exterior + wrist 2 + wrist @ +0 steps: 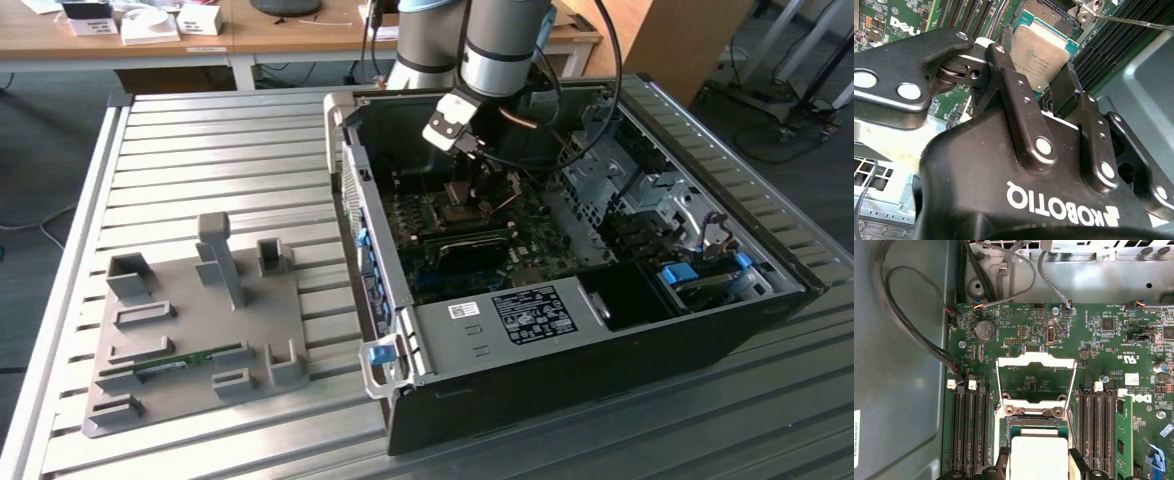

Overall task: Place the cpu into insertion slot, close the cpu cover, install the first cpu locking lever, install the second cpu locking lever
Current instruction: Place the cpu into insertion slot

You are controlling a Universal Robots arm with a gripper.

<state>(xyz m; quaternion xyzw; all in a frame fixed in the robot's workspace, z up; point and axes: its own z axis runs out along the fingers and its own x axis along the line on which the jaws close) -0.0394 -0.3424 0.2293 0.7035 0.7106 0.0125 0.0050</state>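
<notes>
Soft, even room light lies across the ribbed silver metal table (200, 150), and the open black computer case (561, 390) is shadowy inside. In the first wrist view, the small square grey-topped cpu (1036, 460) washes out pale.

The cpu (1041, 50) between the jaws; seemingly just above the insertion slot (1046, 11)

The black jointed metal gripper (1036, 55) has silver round rivets (1043, 145) and white lettering (1054, 205) on its body; above the gripper, a grey tubular arm (505, 40) carries a black cable (603, 60).
</notes>
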